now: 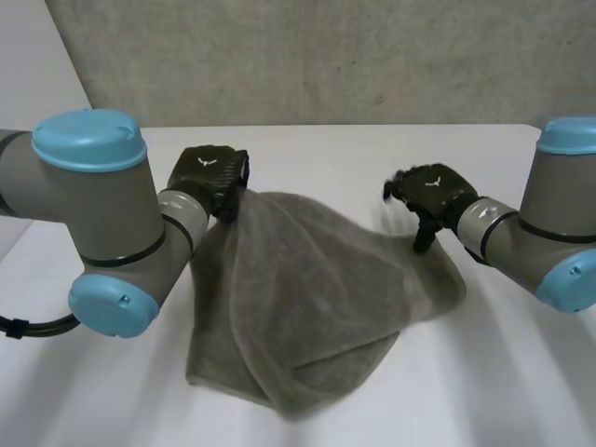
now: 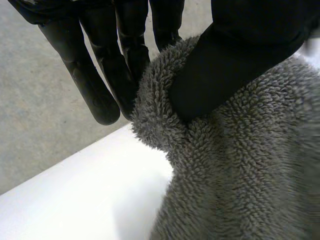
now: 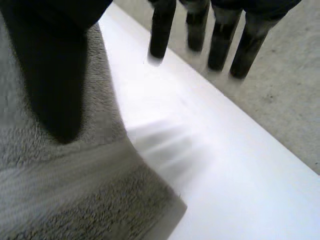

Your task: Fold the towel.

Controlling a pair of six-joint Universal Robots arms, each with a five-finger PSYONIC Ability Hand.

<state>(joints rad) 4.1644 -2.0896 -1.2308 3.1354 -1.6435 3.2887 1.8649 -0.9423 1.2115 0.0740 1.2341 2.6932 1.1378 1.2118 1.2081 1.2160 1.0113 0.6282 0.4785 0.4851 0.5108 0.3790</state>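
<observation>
A grey terry towel [image 1: 317,298] lies bunched on the white table [image 1: 503,372], its far left corner lifted. My left hand [image 1: 212,172] holds that corner. In the left wrist view the thumb [image 2: 235,60] presses the towel [image 2: 240,165] against the fingers [image 2: 125,75]. My right hand [image 1: 433,191] hovers at the towel's far right edge. In the right wrist view its fingers [image 3: 220,45] reach out straight over bare table, apart from the thumb [image 3: 50,75], which sits over the towel [image 3: 60,190]. Nothing is pinched there.
The table's far edge runs just beyond both hands, with a grey concrete surface past it. Bare table [image 3: 240,175] spreads to the right of the towel and along its front.
</observation>
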